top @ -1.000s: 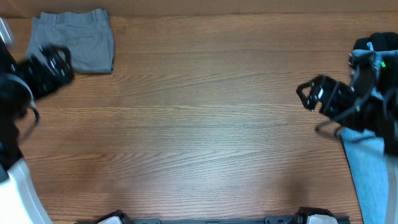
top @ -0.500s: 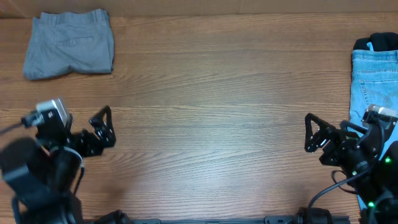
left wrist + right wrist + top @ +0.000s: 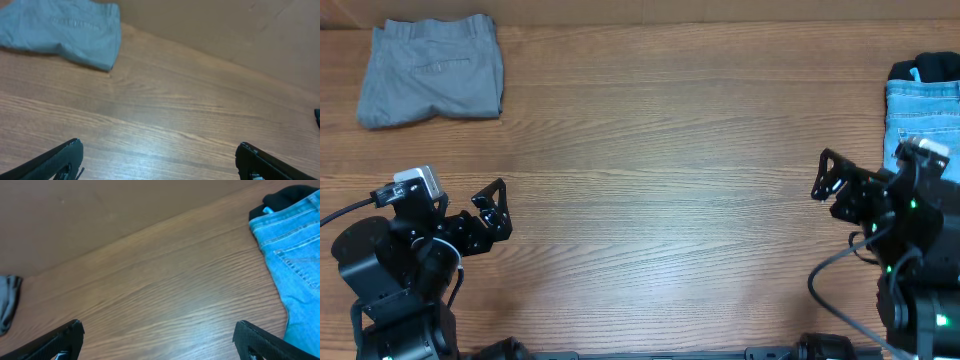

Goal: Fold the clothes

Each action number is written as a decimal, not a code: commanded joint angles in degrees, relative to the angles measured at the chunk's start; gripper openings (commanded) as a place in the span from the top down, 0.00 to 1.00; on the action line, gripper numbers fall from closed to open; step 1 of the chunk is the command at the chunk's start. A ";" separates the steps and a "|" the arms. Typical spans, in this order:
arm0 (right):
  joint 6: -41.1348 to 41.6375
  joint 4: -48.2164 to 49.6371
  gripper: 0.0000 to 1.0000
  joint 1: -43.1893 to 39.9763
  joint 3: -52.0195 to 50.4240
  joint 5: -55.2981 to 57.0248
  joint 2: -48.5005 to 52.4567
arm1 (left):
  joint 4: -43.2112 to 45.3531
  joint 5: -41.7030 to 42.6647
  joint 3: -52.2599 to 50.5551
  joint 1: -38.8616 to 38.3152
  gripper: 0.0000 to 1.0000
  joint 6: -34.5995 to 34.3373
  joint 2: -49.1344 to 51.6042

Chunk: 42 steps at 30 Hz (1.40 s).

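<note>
The grey shorts point(image 3: 432, 70) lie folded flat at the table's far left corner; the left wrist view shows them point(image 3: 65, 30) well ahead and to the left. The light blue jeans point(image 3: 923, 115) lie along the right edge, partly hidden by my right arm, and appear in the right wrist view point(image 3: 295, 245). My left gripper point(image 3: 492, 210) hangs open over bare wood at the near left, nothing between its fingers point(image 3: 60, 160). My right gripper point(image 3: 832, 183) is open too, just left of the jeans, holding nothing.
A black garment point(image 3: 925, 66) lies bunched at the jeans' far end, also in the right wrist view point(image 3: 285, 197). A plain brown wall point(image 3: 225, 25) runs behind the wooden table point(image 3: 660, 150). Both arm bases stand at the near corners.
My left arm has drawn back from the shorts to the near left. My right arm has turned, its gripper staying beside the jeans. Both grippers now point inward over bare wood.
</note>
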 commanded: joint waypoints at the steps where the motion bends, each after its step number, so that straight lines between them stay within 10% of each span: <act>1: -0.22 0.94 0.00 0.20 -0.33 2.38 0.68 | -1.01 0.46 -0.55 -0.09 0.00 0.20 0.24; 28: 3.41 0.74 0.00 0.70 -2.93 1.99 0.68 | -1.57 0.46 -0.55 -0.09 0.00 0.20 0.44; 42: 3.41 36.15 0.00 1.03 -38.73 -1.99 -22.01 | -1.57 0.46 -0.55 -0.09 0.00 0.20 0.46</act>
